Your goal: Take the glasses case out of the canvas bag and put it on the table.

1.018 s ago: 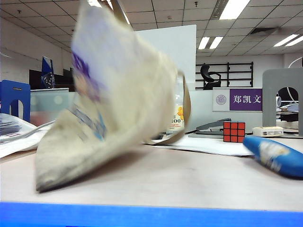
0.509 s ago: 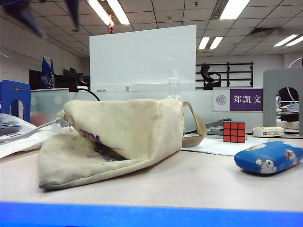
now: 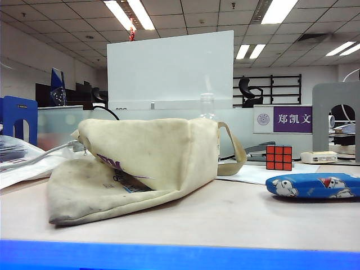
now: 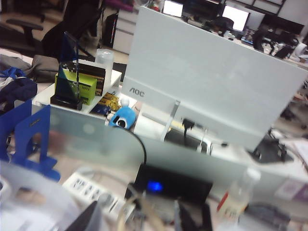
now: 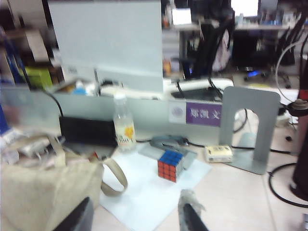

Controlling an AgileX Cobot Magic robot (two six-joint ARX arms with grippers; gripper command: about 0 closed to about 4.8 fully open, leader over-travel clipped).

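Exterior view: canvas bag [image 3: 140,166] slumped on its side on the table [image 3: 225,216], left of centre, one loop handle [image 3: 233,152] sticking out on its right. Glasses case [image 3: 315,185] lies flat on the table at far right, outside the bag and well apart from it. Rubik's cube [image 3: 279,157] behind it on a sheet of white paper [image 3: 253,173], clear bottle [image 3: 208,107] partly hidden behind the bag. Neither arm shows here.

Left wrist view: blurry. Left gripper [image 4: 144,222] only shows dark finger tips at the frame edge, raised above the desk, aimed at the back of a white AOC monitor [image 4: 211,91]; fingers look apart, nothing between them. Blue bookend [image 4: 26,139] off to one side.

Right wrist view: right gripper [image 5: 137,216] with two fingers spread apart, nothing held, up over the table. Bag corner [image 5: 48,192] and handle [image 5: 113,178] near one finger; cube [image 5: 171,165] and paper [image 5: 149,192] ahead, bottle [image 5: 124,126] and grey bookend [image 5: 250,130] beyond. Case not in this view.
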